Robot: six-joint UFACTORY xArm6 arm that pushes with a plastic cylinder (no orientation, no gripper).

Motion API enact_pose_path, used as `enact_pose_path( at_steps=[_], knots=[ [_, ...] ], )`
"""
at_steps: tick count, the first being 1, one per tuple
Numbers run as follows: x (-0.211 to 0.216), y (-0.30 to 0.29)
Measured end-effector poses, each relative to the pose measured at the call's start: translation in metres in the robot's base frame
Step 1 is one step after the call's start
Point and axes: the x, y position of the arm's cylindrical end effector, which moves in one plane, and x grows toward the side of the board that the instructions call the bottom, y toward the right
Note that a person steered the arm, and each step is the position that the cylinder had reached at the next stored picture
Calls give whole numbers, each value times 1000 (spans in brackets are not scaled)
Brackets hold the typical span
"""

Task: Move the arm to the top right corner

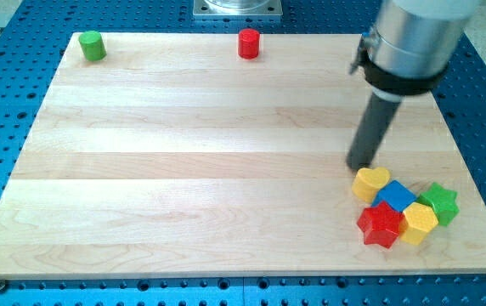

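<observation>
Wooden board (pixel 183 170): our tip (pixel 362 166) (a bare rod, no jaws to open) rests just above the yellow heart block (pixel 370 183), near the bottom right corner.

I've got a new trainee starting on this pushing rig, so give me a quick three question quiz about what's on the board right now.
1. True or false: my tip sits just above the yellow heart block in the view.
2. Which block lies nearest the view's top left corner? A) red cylinder B) green cylinder C) blue cube
3. Fill in: the cluster at the view's bottom right holds ___ blocks, counting the red star, yellow hexagon block and green star.

Key: 1 true; 2 B; 3 five
</observation>
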Motion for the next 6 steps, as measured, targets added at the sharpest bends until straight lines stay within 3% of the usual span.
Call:
enact_pose_path(
  at_steps=[1,3,4,5,6],
  knots=[
    [-67,-9],
    [-84,97],
    [-96,96],
    [-138,124],
    [-208,154]
  ],
)
